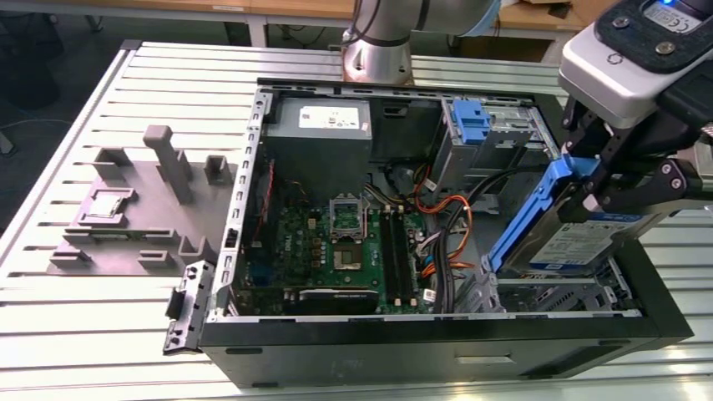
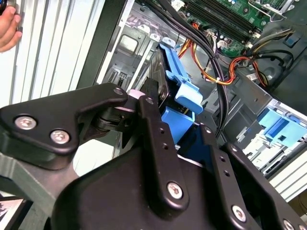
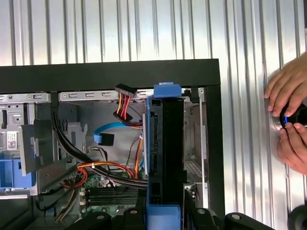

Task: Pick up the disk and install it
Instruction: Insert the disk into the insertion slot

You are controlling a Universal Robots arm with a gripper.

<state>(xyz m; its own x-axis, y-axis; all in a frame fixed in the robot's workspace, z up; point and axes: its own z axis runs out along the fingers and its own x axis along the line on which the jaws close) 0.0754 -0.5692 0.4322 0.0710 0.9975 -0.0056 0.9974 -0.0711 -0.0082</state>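
Note:
The disk (image 1: 579,242) is a silver-grey drive with a white-and-blue label and a blue plastic bracket (image 1: 533,209) along its edge. It hangs tilted over the metal drive bay (image 1: 557,292) of the open computer case, at the exterior view's right. My gripper (image 1: 607,188) is shut on its upper end. In the first wrist view the disk (image 3: 165,153) shows edge-on, running up from my gripper (image 3: 165,218) toward the case's black wall. In the second wrist view the blue bracket (image 2: 180,91) sticks out past my black fingers (image 2: 153,139).
The open computer case (image 1: 446,342) holds a green motherboard (image 1: 346,242), a grey power-supply box (image 1: 323,121), a bare blue caddy (image 1: 473,125) and loose orange and black cables (image 1: 446,234) beside the bay. A grey fixture (image 1: 145,200) lies on the slatted table. A person's hands (image 3: 288,105) hold a small black device nearby.

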